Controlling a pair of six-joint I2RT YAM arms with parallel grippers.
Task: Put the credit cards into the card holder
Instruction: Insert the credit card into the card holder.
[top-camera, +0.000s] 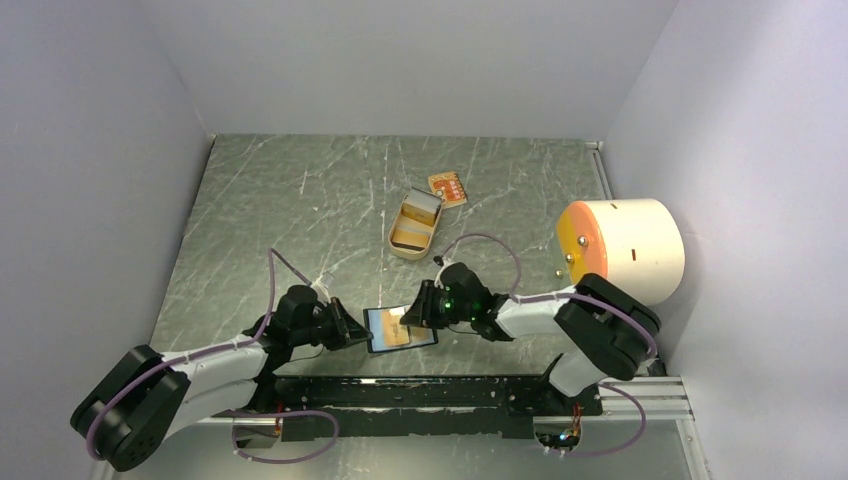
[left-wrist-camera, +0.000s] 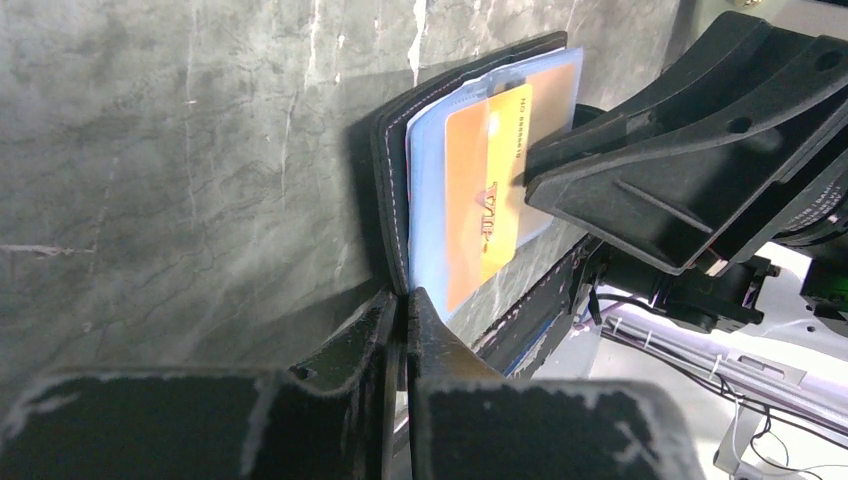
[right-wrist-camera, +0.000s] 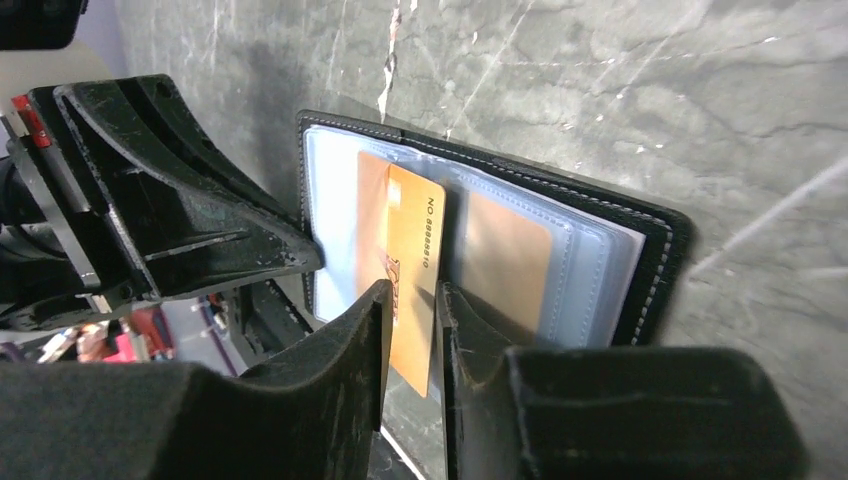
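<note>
L gripper (left-wrist-camera: 405, 297) pinched shut on card holder (left-wrist-camera: 386, 170) edge, R gripper (right-wrist-camera: 412, 296) jaws narrowly apart round tan-orange card (right-wrist-camera: 412, 240): push it squarely deeper into holder, w/o skewing or buckling.

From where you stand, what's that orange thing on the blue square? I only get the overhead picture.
Observer: An orange card with a printed number, partly under a clear sleeve of the open card holder.
Visitor: Is something gripping it?
Observer: On the right arm, the jaws stand slightly apart, with the card's lower end between them.
Visitor: And the other arm?
Observer: On the left arm, the jaws are shut on the card holder's black edge.
</note>
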